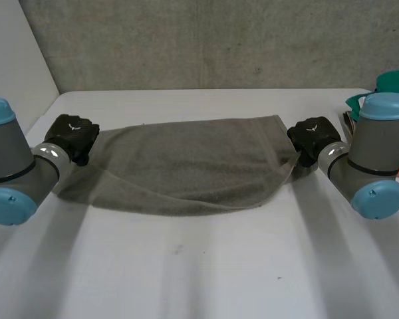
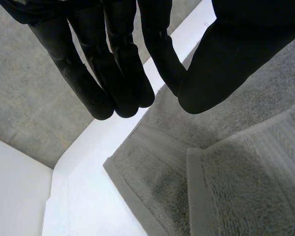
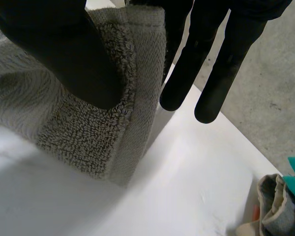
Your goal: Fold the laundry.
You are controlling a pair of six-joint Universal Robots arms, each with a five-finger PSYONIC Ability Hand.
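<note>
One fold looked half made: the right robot hand (image 3: 64, 54) pinched an end of the towel (image 1: 193, 166), the left robot hand (image 1: 72, 133) had a grip I cannot tell, and further folds remained on the worktop (image 1: 199, 279).

towel (image 1: 186, 163): grey terry cloth, rough; table (image 1: 206, 272): smooth matt white; wall (image 1: 219, 40): rough concrete

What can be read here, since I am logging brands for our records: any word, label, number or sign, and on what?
No words or numbers can be read.
Left hand: a small white emblem on its back, a mark without letters.
Right hand: an emblem of the same kind on its back.
Towel: no label or print visible.
</note>
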